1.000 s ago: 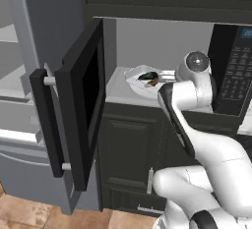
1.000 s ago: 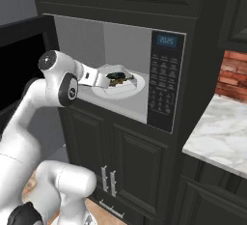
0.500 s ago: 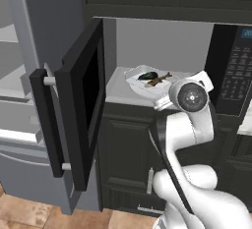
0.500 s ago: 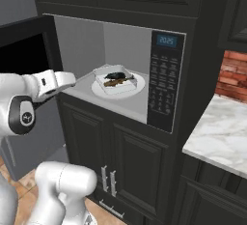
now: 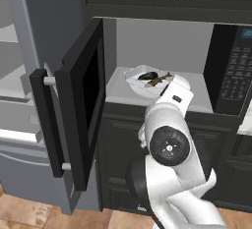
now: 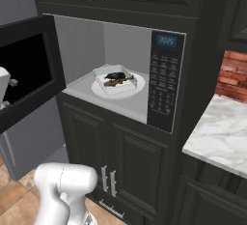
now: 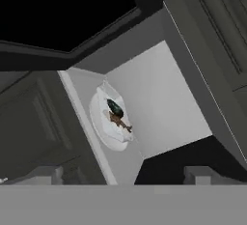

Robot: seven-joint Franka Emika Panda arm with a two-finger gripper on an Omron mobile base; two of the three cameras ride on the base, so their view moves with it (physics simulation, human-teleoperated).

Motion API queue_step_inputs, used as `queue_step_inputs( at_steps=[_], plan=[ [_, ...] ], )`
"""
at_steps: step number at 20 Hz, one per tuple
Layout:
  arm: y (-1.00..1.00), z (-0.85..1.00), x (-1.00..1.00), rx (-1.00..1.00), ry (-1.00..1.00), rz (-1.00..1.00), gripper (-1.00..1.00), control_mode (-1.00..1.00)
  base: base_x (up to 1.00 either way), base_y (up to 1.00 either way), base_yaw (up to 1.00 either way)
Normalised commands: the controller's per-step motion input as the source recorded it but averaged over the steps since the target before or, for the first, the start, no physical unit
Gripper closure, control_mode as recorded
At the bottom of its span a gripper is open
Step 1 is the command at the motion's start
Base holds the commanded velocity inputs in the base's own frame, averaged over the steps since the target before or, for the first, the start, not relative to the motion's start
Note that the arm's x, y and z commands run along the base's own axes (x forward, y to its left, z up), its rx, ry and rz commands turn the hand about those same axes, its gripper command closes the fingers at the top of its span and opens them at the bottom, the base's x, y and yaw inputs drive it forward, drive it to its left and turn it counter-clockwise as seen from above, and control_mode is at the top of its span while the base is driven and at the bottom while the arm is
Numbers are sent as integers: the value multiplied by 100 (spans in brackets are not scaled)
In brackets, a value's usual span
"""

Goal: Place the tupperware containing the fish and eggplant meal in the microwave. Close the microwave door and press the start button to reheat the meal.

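I see the tupperware (image 6: 115, 77) sitting inside the microwave (image 6: 166, 79), door (image 5: 81, 105) wide open; my tool (image 7: 123, 175) is fully spread, holding nothing.

Translucent plastic tupperware (image 6: 116, 76); glossy black microwave door (image 5: 83, 100); matt grey interior.

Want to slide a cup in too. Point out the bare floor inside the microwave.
Inside the microwave, bare floor lies left of the tupperware toward the microwave door, and along the front edge. The middle, not the keypad side, is crowded: the tupperware sits on a round white plate.
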Motion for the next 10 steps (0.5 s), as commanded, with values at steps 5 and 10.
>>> queue_step_inputs(
  at_steps=[5, 10],
  plan=[
    [100, 0, -94, -51, -3, 12, -100, -100, 0, 0, 0],
    [100, -30, -75, -47, -5, 7, -100, -100, 0, 0, 0]
  ],
)
